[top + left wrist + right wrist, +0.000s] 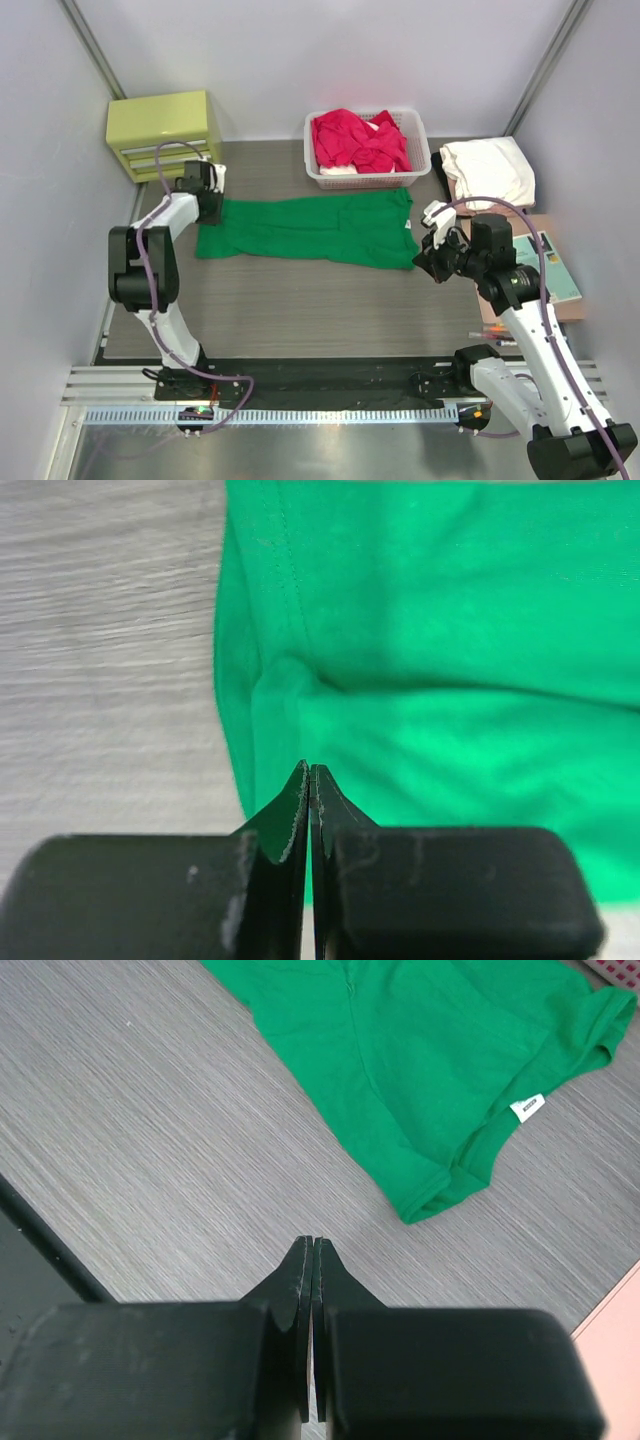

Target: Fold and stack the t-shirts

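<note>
A bright green t-shirt (310, 230) lies spread flat across the middle of the table, its white neck label (527, 1108) toward the right end. Red t-shirts (358, 140) are heaped in the white basket (421, 160). A white t-shirt (488, 170) lies folded at the right. My left gripper (211, 209) (311, 770) is shut and hovers over the green t-shirt's left edge (240, 680), with no cloth visibly pinched. My right gripper (427, 262) (312, 1242) is shut over bare table, just short of the shirt's near right corner (440, 1195).
A yellow-green drawer box (163, 133) stands at the back left. A teal-covered book (555, 265) lies on something pale pink (545, 305) at the right edge. Grey walls close in both sides, and a black strip (320, 375) runs along the table's near edge.
</note>
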Controlling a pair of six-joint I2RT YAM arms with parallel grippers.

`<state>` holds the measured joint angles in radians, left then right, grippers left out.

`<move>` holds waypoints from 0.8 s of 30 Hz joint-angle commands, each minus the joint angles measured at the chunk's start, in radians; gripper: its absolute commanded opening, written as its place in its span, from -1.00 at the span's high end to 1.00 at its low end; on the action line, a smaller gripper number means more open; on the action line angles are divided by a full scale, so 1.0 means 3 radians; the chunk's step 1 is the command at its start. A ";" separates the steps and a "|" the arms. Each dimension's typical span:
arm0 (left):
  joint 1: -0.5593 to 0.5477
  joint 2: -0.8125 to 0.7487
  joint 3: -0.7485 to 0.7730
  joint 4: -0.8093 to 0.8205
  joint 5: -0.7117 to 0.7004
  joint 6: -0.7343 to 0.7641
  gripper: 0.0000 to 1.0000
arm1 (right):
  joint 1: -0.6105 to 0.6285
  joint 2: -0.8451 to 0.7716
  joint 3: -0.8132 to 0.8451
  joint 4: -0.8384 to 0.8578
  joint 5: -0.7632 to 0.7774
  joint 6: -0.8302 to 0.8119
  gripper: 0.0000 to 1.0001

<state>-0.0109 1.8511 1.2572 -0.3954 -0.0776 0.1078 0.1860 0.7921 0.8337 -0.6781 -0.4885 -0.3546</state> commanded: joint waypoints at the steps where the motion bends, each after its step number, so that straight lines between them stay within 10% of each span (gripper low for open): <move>1: 0.0011 -0.0672 -0.0206 -0.0006 0.0131 -0.0058 1.00 | -0.0017 -0.0094 -0.0059 0.0154 0.0130 0.0057 0.98; 24: 0.0021 -0.2160 -0.1347 0.0698 -0.0196 -0.0063 0.99 | -0.0017 -0.0181 -0.0376 0.0409 0.0754 0.0175 0.98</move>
<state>-0.0109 1.3594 0.9142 -0.3046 -0.0952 0.0826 0.1856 0.7864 0.7387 -0.6018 -0.3149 -0.3119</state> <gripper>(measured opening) 0.002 0.019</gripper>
